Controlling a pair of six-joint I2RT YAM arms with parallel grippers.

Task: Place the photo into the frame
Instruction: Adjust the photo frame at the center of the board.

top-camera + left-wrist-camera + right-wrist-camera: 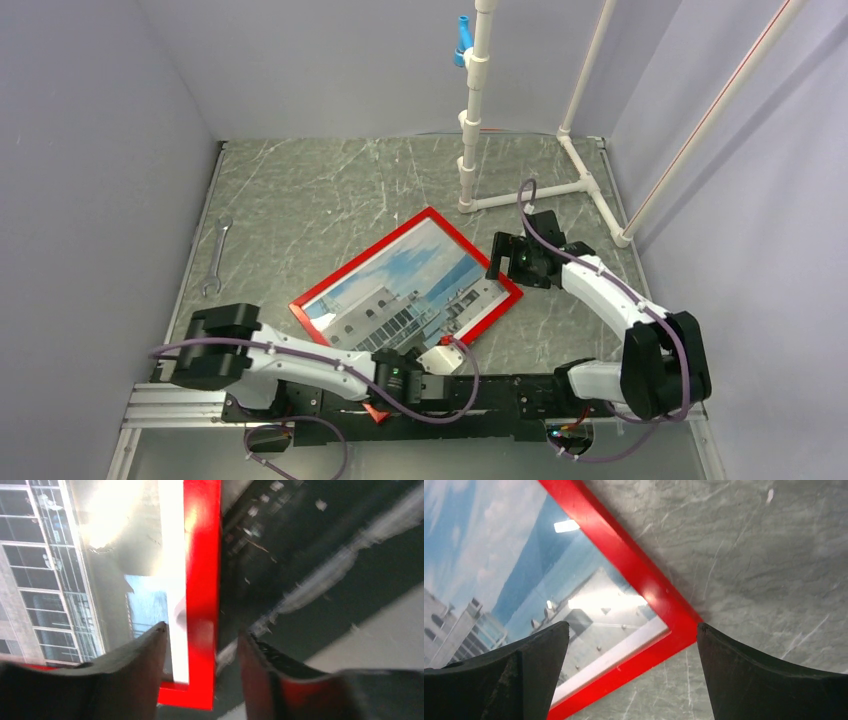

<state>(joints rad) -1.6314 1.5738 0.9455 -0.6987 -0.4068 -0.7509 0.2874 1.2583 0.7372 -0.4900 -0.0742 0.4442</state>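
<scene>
Black fingers of the left gripper (202, 632) stand parted astride the near corner of the glossy red rectangular frame (202, 555), not pinching it. The right gripper (631, 626) hangs wide apart above its right corner. The paper photo of a white building under blue sky (400, 285) sits behind the pane, so insertion looks done; next, the right gripper closes. Only the top view shows most of the frame, flat on the grey marbled table (300, 200).

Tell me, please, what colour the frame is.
Glossy red; the frame shows best from the right wrist.
</scene>
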